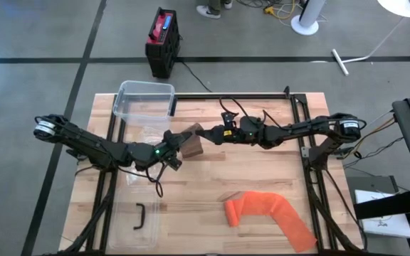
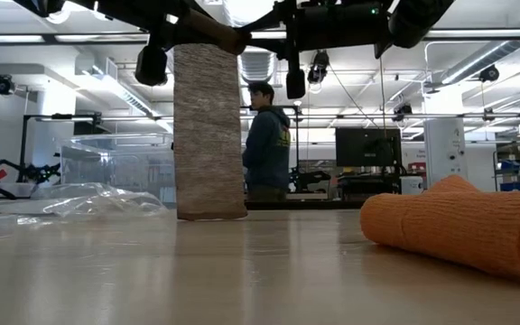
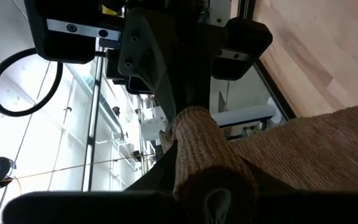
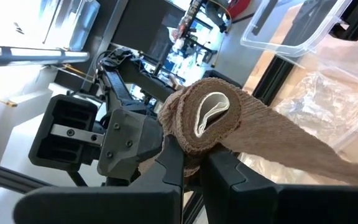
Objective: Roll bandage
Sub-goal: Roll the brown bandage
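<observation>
A brown bandage roll (image 1: pixel 186 135) is held above the table's middle between my two grippers. Its loose strip (image 2: pixel 210 126) hangs straight down, and the strip's lower end (image 2: pixel 211 213) rests on the wood. My left gripper (image 1: pixel 176 144) comes in level from the table's left and is shut on the roll. My right gripper (image 1: pixel 205 135) comes in level from the right and is shut on the roll's other end. An orange bandage (image 1: pixel 269 213) lies flat near the front right. My left gripper (image 3: pixel 213 186) pinches the roll's left end (image 3: pixel 207 165) between its two fingers, level from the table's left. The roll sticks out past the fingers toward the other gripper, lifted clear. My right gripper (image 4: pixel 191 167) pinches the edge of the roll's right end (image 4: pixel 194 146), beside its white core (image 4: pixel 211 112), level from the table's right. The strip (image 4: pixel 303 146) runs off the roll and hangs down.
A clear plastic box (image 1: pixel 145 99) stands at the far left, with crumpled clear plastic (image 1: pixel 144 131) in front of it. A clear lid with a dark handle (image 1: pixel 139 217) lies at the front left. A person (image 2: pixel 264 140) stands in the room beyond the table.
</observation>
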Controlling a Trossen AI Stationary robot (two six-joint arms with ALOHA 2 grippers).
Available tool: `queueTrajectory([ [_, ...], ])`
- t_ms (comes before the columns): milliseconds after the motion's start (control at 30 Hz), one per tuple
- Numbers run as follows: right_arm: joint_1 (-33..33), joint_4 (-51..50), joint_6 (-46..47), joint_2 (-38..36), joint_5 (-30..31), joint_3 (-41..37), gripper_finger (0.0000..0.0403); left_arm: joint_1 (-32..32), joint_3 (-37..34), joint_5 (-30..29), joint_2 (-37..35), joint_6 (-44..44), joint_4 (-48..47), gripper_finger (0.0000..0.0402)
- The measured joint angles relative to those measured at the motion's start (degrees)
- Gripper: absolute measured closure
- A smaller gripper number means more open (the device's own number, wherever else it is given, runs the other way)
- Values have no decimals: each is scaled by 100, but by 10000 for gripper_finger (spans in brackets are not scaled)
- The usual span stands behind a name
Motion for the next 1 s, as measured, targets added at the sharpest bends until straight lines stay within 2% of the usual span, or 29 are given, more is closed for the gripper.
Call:
queueTrajectory([
  [500, 0, -7, -173, -125, -24, -4, 371, -7, -4, -53, -150, 38, 3, 349],
  [700, -25, -7, -351, -207, 317, -31, 393, -23, -31, -275, -288, -59, -57, 349],
  [833, -80, 2, -505, -323, 547, -57, 402, -51, -73, 74, -481, -227, -62, 349],
  [933, -41, -46, -970, -383, 358, -57, 402, -31, -110, 277, -591, -491, -22, 349],
  [1000, 9, -10, -1748, -447, 355, -46, 399, -38, -153, 333, -603, -601, -31, 349],
])
